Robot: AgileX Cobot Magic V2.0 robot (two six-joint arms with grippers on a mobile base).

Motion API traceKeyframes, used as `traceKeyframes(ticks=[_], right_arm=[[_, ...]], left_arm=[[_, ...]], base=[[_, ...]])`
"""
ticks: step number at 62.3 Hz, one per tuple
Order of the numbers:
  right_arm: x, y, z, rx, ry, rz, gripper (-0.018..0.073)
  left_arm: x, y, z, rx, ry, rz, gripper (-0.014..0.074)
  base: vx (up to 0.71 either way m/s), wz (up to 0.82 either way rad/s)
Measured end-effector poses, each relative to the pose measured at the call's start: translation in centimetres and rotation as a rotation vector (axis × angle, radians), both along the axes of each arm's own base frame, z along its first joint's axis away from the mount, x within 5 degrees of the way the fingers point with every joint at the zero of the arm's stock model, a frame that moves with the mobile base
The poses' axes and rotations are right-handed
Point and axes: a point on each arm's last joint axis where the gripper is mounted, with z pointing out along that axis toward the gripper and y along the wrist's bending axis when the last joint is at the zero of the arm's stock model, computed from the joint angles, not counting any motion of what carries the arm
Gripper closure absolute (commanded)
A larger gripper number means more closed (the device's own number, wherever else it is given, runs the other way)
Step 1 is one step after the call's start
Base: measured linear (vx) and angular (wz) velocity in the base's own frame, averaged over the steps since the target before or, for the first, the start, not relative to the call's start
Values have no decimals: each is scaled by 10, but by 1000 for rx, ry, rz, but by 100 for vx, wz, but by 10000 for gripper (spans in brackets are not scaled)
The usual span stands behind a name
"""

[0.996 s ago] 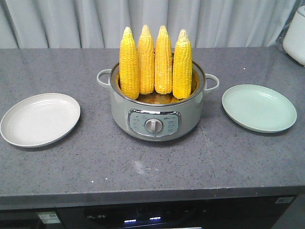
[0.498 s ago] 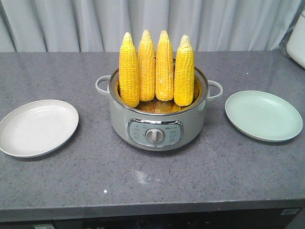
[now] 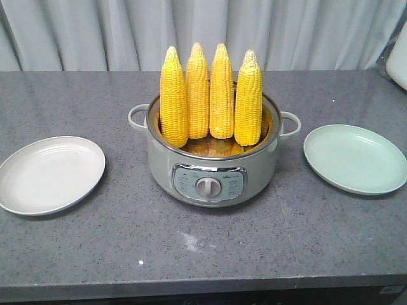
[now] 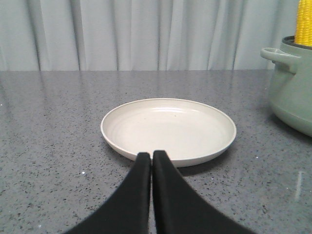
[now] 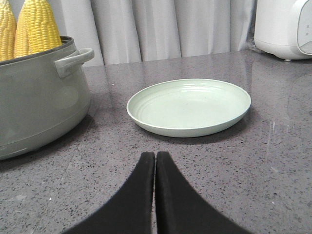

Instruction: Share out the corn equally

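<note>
Grey speckled countertop [image 3: 203, 254] runs the full width, with a pale pleated curtain [image 3: 95, 32] hanging behind it. Starting at the left, a cream plate [image 3: 51, 175] sits flat on the counter with nothing on it. The left wrist camera looks straight at that plate, and the left gripper [image 4: 150, 156] hovers low just in front of its near rim. Its two black fingers are pressed together, tip against tip, with nothing between them.

Moving to the middle, a sage-green electric pot [image 3: 210, 162] stands with a loop handle on each side and a round dial [image 3: 207, 187] on its front panel. All the corn [image 3: 198, 89] is in here: four yellow cobs stand upright in a row inside the pot. Their pale tips point up and rise well above the rim. The cobs are packed side by side, and the two outer ones stand nearer the front.

On to the right, a light green plate [image 3: 355, 159] lies flat and bare, set closer to the pot than the cream one. The right wrist camera has it dead ahead, with the right gripper [image 5: 155, 156] just short of the plate. Its jaws are likewise closed tight and hold nothing. At the far right, near the back edge of the counter, sits a white appliance [image 5: 285, 27], only partly in view.
</note>
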Motion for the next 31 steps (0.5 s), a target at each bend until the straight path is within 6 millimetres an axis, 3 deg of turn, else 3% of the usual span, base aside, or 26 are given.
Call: traceKeyframes(ticks=[31], right_arm=[[0, 0, 0, 0, 0, 0, 561]], left_arm=[[0, 0, 0, 0, 0, 0, 603]], base=[[2, 1]])
